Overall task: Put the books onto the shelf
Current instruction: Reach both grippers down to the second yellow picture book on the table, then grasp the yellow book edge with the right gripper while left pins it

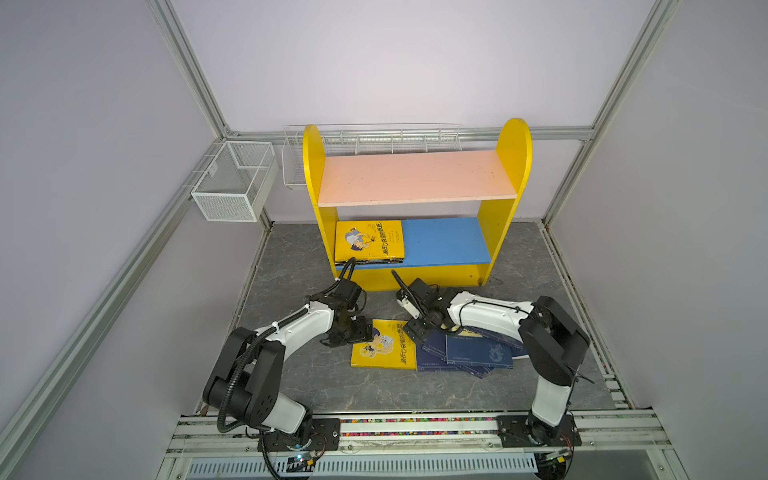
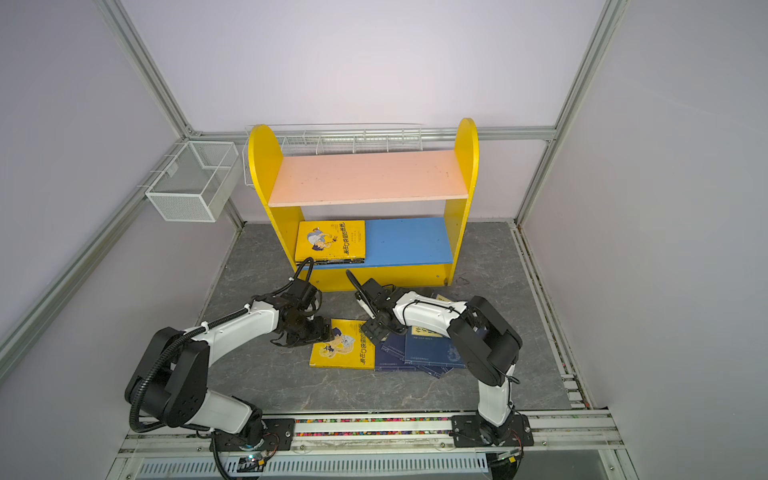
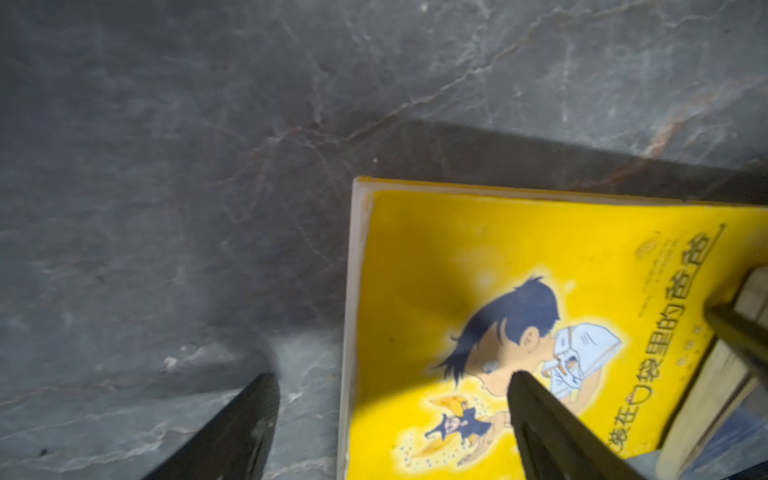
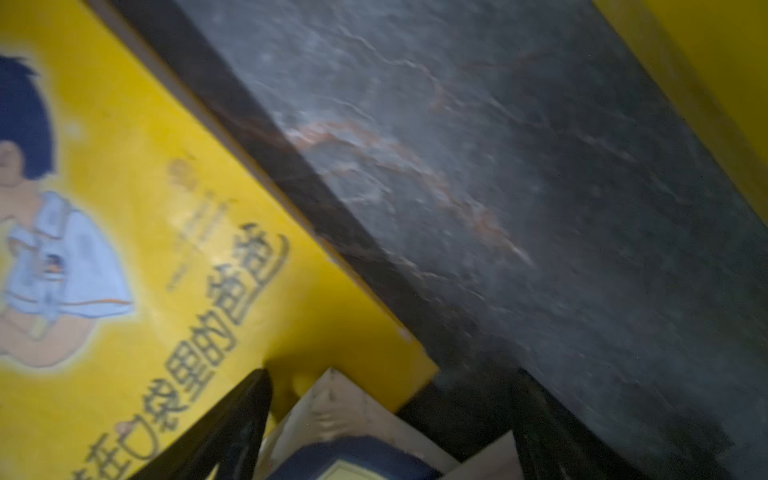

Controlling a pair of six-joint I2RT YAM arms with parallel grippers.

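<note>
Left gripper and right gripper low over the table, neither gripping
Shelf stands at the far side of the grey stone-pattern table; a stack of books, yellow cover on top, lies flat on the left end of its blue lower board. Nearer, on the table, navy books lie fanned, with one yellow book flat and face up against their left side. Left gripper: jaws wide apart, straddling that book's left edge, one finger over the table, one over the cover, empty. Right gripper: jaws wide apart above its far right corner, empty
</note>
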